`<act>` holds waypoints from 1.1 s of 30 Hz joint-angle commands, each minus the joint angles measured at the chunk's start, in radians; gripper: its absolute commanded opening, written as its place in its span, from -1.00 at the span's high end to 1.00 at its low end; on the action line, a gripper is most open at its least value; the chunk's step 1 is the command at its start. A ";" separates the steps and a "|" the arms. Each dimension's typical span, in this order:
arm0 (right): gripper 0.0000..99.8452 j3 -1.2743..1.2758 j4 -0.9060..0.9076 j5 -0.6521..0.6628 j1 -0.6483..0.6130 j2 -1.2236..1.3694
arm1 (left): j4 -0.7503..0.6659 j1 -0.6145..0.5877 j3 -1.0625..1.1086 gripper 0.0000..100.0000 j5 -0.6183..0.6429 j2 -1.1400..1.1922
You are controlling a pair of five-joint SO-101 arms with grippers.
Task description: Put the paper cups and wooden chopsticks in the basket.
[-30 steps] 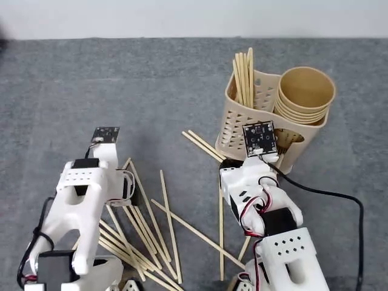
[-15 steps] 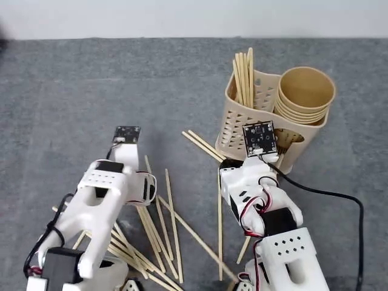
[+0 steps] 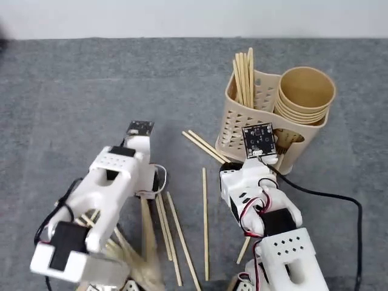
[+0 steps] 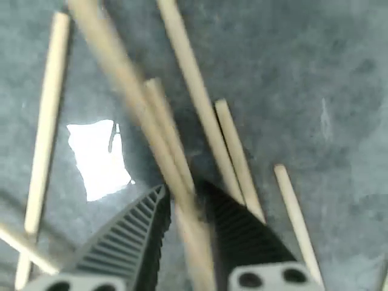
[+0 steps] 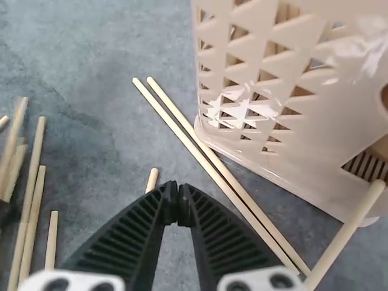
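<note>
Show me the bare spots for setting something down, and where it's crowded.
Free: the mat from the left arm to the far edge, and the strip right of the basket. Crowded: loose chopsticks litter the near ground between the left arm and right arm, and a pair lies beside the basket's foot.

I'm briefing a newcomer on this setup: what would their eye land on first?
The beige basket toward the far right of the grey table, with stacked paper cups in one compartment and chopsticks upright in another. Next, the loose chopsticks strewn at the table's near side, with the left claw shut on a chopstick among them.
</note>
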 commanded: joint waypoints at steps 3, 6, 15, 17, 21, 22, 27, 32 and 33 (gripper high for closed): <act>0.98 -0.009 -0.019 -0.008 -0.004 -0.022 | 0.061 -0.003 -0.048 0.97 -0.002 0.052; 0.98 -0.009 -0.019 -0.008 -0.004 -0.022 | 0.061 -0.003 -0.047 0.98 -0.002 0.000; 0.98 -0.012 -0.012 -0.008 -0.008 -0.059 | 0.126 -0.009 -0.050 0.98 -0.048 -0.290; 0.98 -0.008 0.004 -0.008 -0.012 -0.111 | 0.137 -0.012 -0.050 0.98 -0.058 -0.365; 0.98 -0.020 0.090 -0.008 -0.013 -0.260 | 0.137 -0.012 -0.051 0.98 -0.058 -0.506; 0.98 -0.021 0.111 -0.008 -0.013 -0.305 | 0.135 -0.012 -0.053 0.98 -0.058 -0.540; 0.98 -0.020 0.213 -0.009 -0.013 -0.533 | 0.186 -0.011 -0.128 0.98 -0.058 -0.638; 0.98 -0.021 0.285 -0.008 -0.012 -0.736 | 0.242 -0.005 -0.249 0.98 -0.057 -0.644; 0.98 -0.025 0.288 -0.008 -0.005 -0.743 | 0.241 -0.005 -0.275 0.98 -0.055 -0.644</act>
